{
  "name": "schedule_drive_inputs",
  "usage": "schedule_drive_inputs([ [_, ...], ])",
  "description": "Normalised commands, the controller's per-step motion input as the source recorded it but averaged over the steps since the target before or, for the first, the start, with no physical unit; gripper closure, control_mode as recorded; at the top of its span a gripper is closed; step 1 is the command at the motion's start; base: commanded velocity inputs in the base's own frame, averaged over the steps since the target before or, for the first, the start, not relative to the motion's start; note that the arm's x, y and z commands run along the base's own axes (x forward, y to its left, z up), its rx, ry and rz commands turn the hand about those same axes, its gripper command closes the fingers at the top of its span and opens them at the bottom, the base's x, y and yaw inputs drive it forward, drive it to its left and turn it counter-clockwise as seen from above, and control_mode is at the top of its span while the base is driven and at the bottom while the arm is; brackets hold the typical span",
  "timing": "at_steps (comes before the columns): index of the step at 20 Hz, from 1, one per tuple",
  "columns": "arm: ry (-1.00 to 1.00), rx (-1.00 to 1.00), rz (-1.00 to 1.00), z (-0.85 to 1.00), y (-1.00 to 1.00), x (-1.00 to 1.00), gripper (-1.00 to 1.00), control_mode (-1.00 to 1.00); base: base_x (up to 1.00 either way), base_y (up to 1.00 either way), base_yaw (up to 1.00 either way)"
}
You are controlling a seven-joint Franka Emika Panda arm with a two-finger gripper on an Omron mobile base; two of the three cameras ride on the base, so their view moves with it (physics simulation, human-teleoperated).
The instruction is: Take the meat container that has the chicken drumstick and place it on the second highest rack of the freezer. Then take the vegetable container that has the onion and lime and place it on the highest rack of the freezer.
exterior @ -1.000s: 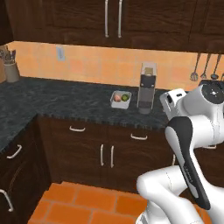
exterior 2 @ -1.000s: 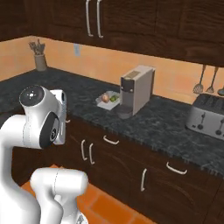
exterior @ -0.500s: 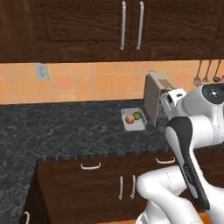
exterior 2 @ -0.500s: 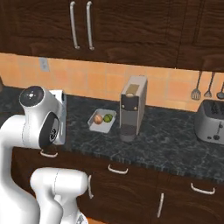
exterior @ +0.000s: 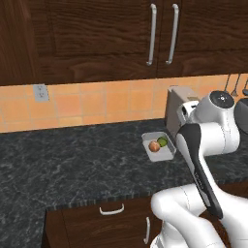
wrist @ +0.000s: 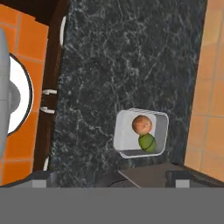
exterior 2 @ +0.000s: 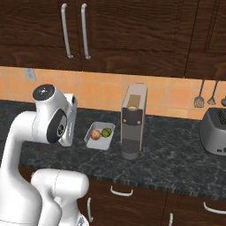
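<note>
A clear vegetable container (exterior: 166,153) (exterior 2: 92,141) (wrist: 120,131) rests on the dark speckled counter (exterior: 72,164), close beside a coffee machine (exterior 2: 133,120). It holds the reddish-brown onion (exterior: 154,146) (exterior 2: 96,134) (wrist: 142,124) and the green lime (exterior: 162,142) (exterior 2: 106,132) (wrist: 147,142). My gripper (wrist: 113,181) hangs high above the counter and looks down at the container; its fingertips (wrist: 41,181) stand wide apart, open and holding nothing. The chicken drumstick, the freezer and both racks are out of view.
Dark wood wall cabinets (exterior 2: 75,26) hang above an orange tiled backsplash (exterior: 87,104). A toaster (exterior 2: 214,130) sits at the far right under hanging utensils (exterior 2: 199,95). Drawers with curved handles (exterior: 111,210) run below the counter edge. An outlet (exterior: 41,92) is on the wall.
The whole scene has shifted in both base views, so the base has driven along the counter. The container now appears nearer and lower. The arm has changed its pose slightly.
</note>
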Motion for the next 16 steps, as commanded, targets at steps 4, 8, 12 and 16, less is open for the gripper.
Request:
schedule_drive_inputs([
  [4,0.21,-0.02,0.14,-0.85,-0.24,-0.17,-1.00,-1.00,0.00,0.00,0.00],
  [8,0.00,0.00,0.17,-0.74,0.00,-0.18,-1.00,-1.00,0.00,0.00,0.00],
  [12,-0.01,0.01,0.11,-0.47,-0.02,0.00,-1.00,-1.00,0.00,0.00,0.00],
  [16,0.01,0.02,0.03,-0.03,-0.12,0.12,-1.00,-1.00,0.00,0.00,0.00],
])
